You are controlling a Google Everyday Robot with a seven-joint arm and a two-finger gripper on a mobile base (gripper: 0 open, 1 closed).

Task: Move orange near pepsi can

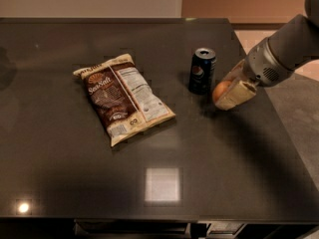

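1. Camera view: the gripper (232, 91) was just right of the pepsi can (202, 71), its cream fingers closed around the orange (221, 90), low over the dark table (199, 183).
2. The orange sat just beside the can, with no clear contact. I judged it already near enough, so the grip was needed only until release.
3. Containers: the can stood upright with its contents hidden. The chip bag (123, 96) lay flat well left of the can, apparently sealed.

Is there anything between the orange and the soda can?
No. The camera view shows only a thin strip of bare table between them. The pincer holds the orange just beside the can.
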